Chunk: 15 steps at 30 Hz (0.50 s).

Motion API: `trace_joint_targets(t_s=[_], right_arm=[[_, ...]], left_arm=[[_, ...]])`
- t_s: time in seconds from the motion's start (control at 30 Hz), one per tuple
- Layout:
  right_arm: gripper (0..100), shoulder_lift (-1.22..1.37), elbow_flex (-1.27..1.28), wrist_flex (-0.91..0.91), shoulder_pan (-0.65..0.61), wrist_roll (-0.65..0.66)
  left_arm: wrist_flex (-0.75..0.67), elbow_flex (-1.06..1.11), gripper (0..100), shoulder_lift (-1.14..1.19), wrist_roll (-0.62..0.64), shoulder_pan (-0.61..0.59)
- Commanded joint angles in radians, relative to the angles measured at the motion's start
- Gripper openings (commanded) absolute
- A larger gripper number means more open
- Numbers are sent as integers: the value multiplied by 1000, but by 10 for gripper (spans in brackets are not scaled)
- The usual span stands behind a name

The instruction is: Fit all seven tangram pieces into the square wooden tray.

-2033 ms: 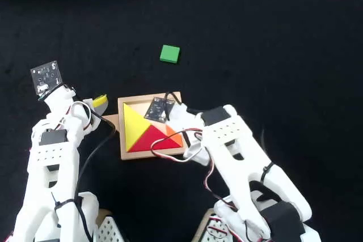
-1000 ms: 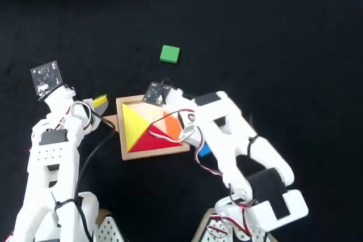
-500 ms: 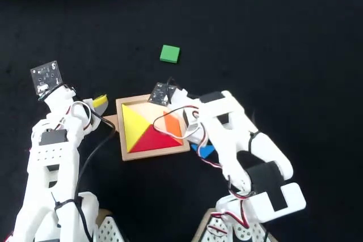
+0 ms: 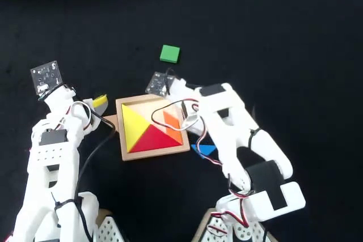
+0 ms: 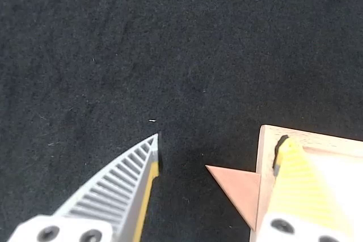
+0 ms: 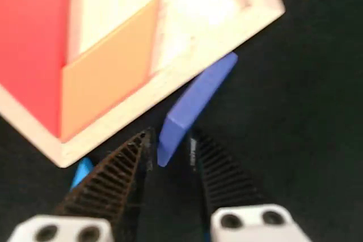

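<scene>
The square wooden tray (image 4: 184, 143) holds a yellow triangle (image 4: 133, 126), a red triangle (image 4: 153, 139) and an orange piece (image 4: 172, 123). A green square (image 4: 169, 54) lies farther back. A light blue piece (image 4: 205, 149) rests by the tray's right side. In the right wrist view a darker blue piece (image 6: 195, 97) leans on the tray's outer edge (image 6: 187, 55), its end between the fingers of my partly closed right gripper (image 6: 168, 143). My left gripper (image 5: 218, 148) is open at the tray's left corner (image 5: 266, 140), straddling a pink triangle (image 5: 238, 185) on the cloth.
Black cloth covers the whole table (image 4: 272, 55). The right arm's body (image 4: 227, 123) hangs over the tray's right edge. The left arm (image 4: 54, 145) stands at the left. Open room lies behind and to the right of the green square.
The right arm swung its wrist back and off the tray, leaving the orange piece lying inside. The light blue piece came into sight beside the tray. The left arm kept still.
</scene>
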Motion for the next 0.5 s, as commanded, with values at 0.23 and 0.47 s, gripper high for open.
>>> trace_joint_targets(t_s=[0.23, 0.47], right_arm=[[64, -4, -67, -63, 95, -66], [106, -2, -65, -69, 94, -109]], left_arm=[[-18, -7, 318, 2, 12, -4], [-18, -5, 318, 2, 12, -4]])
